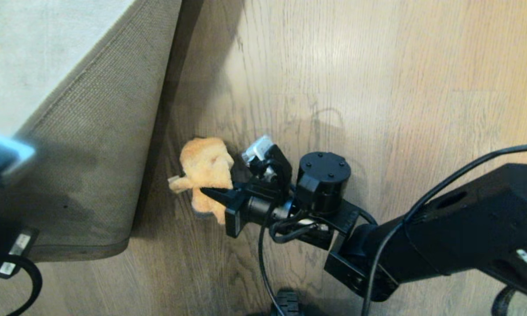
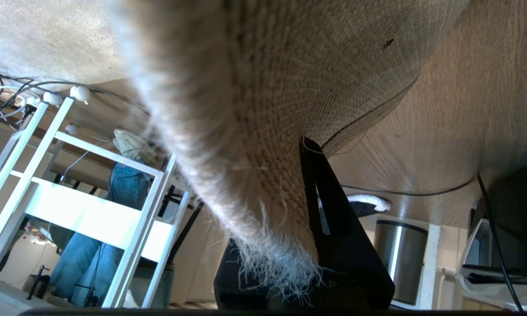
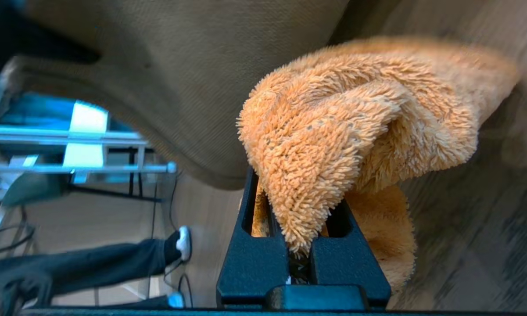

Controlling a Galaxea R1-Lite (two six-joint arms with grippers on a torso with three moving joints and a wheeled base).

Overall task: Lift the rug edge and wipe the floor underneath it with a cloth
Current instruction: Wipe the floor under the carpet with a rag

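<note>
The rug edge is raised at its corner and folded back, so the tan mesh backing faces me at the left of the head view. My left gripper is shut on that edge, and frayed pale fibres hang between its black fingers. Bare brown wood floor lies beside the raised rug. My right gripper reaches in from the right, low over the floor, close to the fold. It is shut on the fuzzy orange cloth, which bunches over its fingers in the right wrist view.
A white frame shelf and a person's legs in jeans stand beyond the rug. A metal bin and a thin cable are on the floor. Another person's dark trouser leg and shoe are nearby. My base wheel is below.
</note>
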